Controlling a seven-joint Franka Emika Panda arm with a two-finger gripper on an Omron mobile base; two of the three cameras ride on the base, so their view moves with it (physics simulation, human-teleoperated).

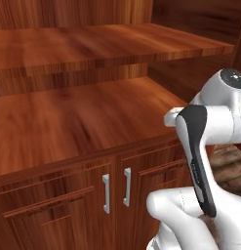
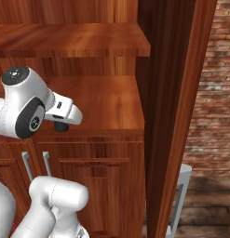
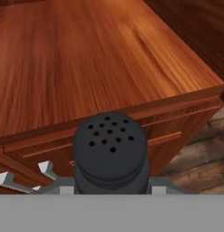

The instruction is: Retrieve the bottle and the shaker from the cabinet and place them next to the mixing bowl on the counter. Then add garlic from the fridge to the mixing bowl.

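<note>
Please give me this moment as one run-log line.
pincer: shut on shaker | shaker: lifted, off cabinet shelf front | lower doors: closed

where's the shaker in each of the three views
Left base view: I can't make the shaker out; the arm covers that spot.
Right base view: a small dark shape under the hand, left of centre, likely the shaker.
Hand view: bottom centre, perforated black top facing the camera, held in the gripper.
Shared landmark: the cabinet and the silver door handles.
</note>
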